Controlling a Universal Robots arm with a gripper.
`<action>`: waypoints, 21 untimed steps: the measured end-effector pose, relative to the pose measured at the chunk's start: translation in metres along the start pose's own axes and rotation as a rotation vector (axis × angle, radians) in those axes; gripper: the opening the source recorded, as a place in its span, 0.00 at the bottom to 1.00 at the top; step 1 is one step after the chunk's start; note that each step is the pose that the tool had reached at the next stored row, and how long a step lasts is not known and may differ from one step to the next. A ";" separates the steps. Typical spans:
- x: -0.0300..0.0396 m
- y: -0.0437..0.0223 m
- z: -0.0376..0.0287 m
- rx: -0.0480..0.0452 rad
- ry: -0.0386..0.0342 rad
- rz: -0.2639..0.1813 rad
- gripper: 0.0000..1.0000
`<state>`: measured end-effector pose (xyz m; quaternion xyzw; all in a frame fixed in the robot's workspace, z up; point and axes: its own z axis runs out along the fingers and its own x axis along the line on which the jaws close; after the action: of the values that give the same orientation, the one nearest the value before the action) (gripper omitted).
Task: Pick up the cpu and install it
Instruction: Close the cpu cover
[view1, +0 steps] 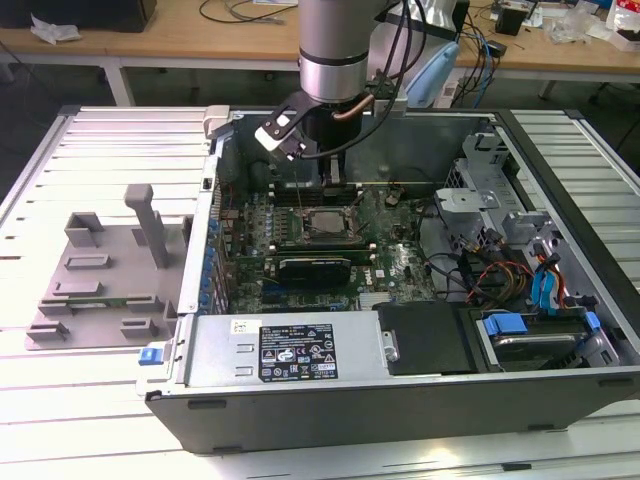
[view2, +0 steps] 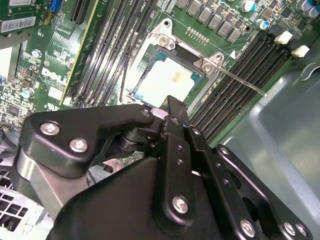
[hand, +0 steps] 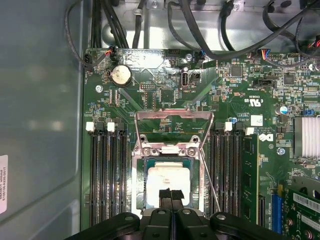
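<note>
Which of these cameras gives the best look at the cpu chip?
The first wrist view: it looks straight down on the cpu lying in its socket, with the hand covering one edge. The second wrist view shows it slanted, partly behind the hand. The exterior view shows it small and distant.

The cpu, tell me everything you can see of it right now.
The cpu is a small flat square chip with a pale silvery metal top, glaring bright in both wrist views. It lies flat in the motherboard's socket, whose metal retention frame is swung open. The gripper hangs a little way above the chip, not touching it.
</note>
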<state>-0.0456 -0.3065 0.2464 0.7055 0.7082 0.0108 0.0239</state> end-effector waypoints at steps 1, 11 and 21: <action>0.0000 0.0000 -0.0001 0.0000 0.0000 0.000 0.11; -0.0002 0.0006 -0.0122 0.0000 -0.0001 0.000 0.11; -0.0005 0.0012 -0.0255 0.0000 0.0000 0.000 0.11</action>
<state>-0.0456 -0.3065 0.2719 0.7055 0.7082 0.0108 0.0239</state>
